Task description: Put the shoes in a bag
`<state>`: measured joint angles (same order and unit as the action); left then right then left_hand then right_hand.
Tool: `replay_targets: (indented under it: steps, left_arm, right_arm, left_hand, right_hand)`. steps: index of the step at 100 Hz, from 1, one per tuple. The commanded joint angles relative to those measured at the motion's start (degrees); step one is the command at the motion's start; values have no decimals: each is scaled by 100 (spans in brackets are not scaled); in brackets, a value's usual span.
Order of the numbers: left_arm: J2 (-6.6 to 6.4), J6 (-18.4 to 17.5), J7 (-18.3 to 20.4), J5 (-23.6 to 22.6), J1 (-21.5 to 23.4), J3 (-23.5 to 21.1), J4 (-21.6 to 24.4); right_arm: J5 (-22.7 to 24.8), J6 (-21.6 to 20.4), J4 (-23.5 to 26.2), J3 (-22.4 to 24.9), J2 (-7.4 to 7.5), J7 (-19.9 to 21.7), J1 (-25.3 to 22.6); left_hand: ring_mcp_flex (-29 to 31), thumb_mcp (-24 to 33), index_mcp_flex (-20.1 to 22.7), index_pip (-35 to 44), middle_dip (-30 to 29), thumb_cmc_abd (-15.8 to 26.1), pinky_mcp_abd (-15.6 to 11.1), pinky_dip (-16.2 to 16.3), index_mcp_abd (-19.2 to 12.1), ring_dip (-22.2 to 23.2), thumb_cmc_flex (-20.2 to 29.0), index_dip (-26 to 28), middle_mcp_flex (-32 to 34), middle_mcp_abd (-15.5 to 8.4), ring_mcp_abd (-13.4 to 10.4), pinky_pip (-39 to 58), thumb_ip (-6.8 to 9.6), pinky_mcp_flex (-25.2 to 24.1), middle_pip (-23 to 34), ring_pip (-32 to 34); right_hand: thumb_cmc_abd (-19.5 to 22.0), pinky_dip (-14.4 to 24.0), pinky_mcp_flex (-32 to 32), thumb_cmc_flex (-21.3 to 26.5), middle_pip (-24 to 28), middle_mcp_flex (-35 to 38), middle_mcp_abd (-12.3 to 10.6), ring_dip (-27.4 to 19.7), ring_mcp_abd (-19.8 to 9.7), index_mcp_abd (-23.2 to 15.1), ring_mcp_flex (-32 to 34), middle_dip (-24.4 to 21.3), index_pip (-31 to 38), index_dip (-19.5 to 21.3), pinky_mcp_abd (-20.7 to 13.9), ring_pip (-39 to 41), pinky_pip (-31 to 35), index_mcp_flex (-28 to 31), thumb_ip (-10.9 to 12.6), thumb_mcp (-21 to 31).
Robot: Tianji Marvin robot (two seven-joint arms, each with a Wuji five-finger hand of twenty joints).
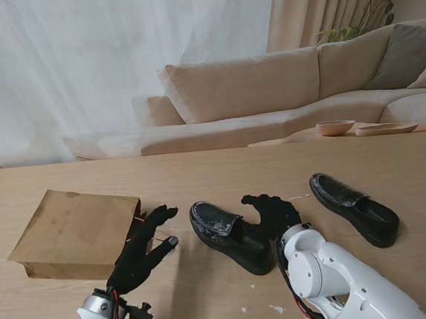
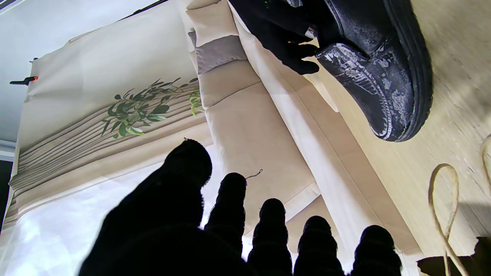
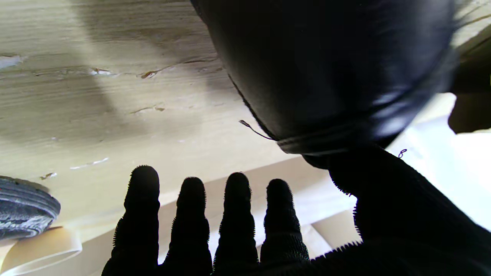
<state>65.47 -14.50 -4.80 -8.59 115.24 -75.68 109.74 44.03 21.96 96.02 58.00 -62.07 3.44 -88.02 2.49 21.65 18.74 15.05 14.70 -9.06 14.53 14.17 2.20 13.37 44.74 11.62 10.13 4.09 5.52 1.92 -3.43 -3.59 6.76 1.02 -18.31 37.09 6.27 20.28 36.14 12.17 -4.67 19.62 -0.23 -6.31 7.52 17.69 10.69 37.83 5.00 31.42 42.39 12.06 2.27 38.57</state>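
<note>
A brown paper bag [image 1: 77,231] lies flat on the left of the table, its mouth toward the middle. My left hand [image 1: 142,248] hovers open at that mouth with fingers [image 2: 270,230] spread; a twine handle [image 2: 445,207] of the bag lies beside it. One black leather shoe [image 1: 231,236] rests at the table's centre, its scuffed toe [image 2: 383,76] pointing toward the bag. My right hand [image 1: 274,212] is open against that shoe's right side, fingers [image 3: 191,222] straight and the thumb close by the shoe [image 3: 330,69]. The second black shoe [image 1: 355,208] lies farther right, untouched.
A beige sofa [image 1: 267,95] stands beyond the table's far edge. A wooden bowl [image 1: 335,127] and a shallow dish [image 1: 386,128] sit behind the far right edge. White flakes [image 1: 277,308] dot the table near me.
</note>
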Motion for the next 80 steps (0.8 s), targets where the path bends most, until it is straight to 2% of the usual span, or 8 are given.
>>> replay_targets:
  steps: [1,18,28,43,50,56,63,80]
  left_arm:
    - [16,9,69,20,19,-8,47]
    - [24,20,53,48,-1,-21,35]
    - [30,32,42,67,-18,-26,21]
    - [33,48,37,83,-27,-38,15]
    - [35,37,34,92,-30,-50,10]
    - [37,18,28,94,-33,-62,2]
    - [39,-1,23,99,-32,-73,-1]
    - [38,-20,26,106,-35,-82,-13]
  right_arm:
    - [-103,-2,-127,-31,-40,153,139]
    - [-340,-70,-556,-309,-55,248,587]
    - [-457,-72,-801,-465,-85,224,822]
    - [-684,-155,-1125,-643,-157,85,1085]
    - [-749,-184,-1224,-697,-196,-29,1154]
    - [-742,-180,-1256,-723,-210,-82,1184]
    - [-724,-157,-1255,-729,-225,-147,1185]
    - [-747,85,-1203,-649,-345,-623,1055]
  left_hand:
    - [-69,47,-45,88,49,28,-204,79,-44,70,36,17,-63,-155,-134,-26,-41,-25,78,-21]
    - [-67,58,-47,97,60,21,-204,102,-30,77,40,22,-55,-153,-136,-19,-42,-27,97,-22]
    - [-68,66,-39,107,66,16,-202,117,-12,79,40,27,-54,-147,-138,-14,-43,-30,106,-25]
    - [-67,79,-38,116,71,13,-207,134,-9,75,48,33,-55,-146,-147,-12,-44,-32,110,-31]
    - [-67,85,-39,120,75,10,-208,139,3,73,52,35,-54,-135,-142,-13,-45,-32,115,-32]
    - [-69,88,-31,125,78,0,-208,144,-3,72,51,37,-52,-140,-140,-14,-45,-33,119,-34]
    - [-66,92,-28,129,81,8,-207,148,-1,71,48,39,-49,-134,-151,-15,-46,-32,124,-33]
    - [-67,100,-22,138,88,6,-204,158,2,70,48,45,-47,-130,-141,-18,-47,-33,134,-34]
  right_hand:
    - [-170,-127,-36,-160,81,-145,-8,85,69,32,-44,37,-112,88,-112,108,177,-200,-275,10]
    - [-181,-220,29,-141,365,-153,-36,90,97,-116,57,156,-202,221,-94,142,298,32,-295,39]
    - [-162,-268,83,-5,612,-151,-33,113,132,-450,156,247,-200,260,-90,186,394,308,-285,117]
    - [113,-303,210,678,802,244,-68,187,156,-1355,403,305,245,176,-116,320,619,1674,-236,707]
    - [-123,-493,267,1404,776,647,-91,266,161,-1569,577,370,2136,-1188,-123,408,867,2295,-666,953]
    - [-255,-534,340,1703,767,1007,-66,302,205,-1576,751,397,3368,-1847,-99,465,989,2810,-789,939]
    - [-245,-522,421,1796,808,1351,-51,333,235,-1403,918,416,4096,-1405,-94,533,1123,3039,-847,921]
    - [-461,-592,620,1962,1253,2201,277,521,371,81,1381,541,4996,578,8,882,1570,3038,-750,1832]
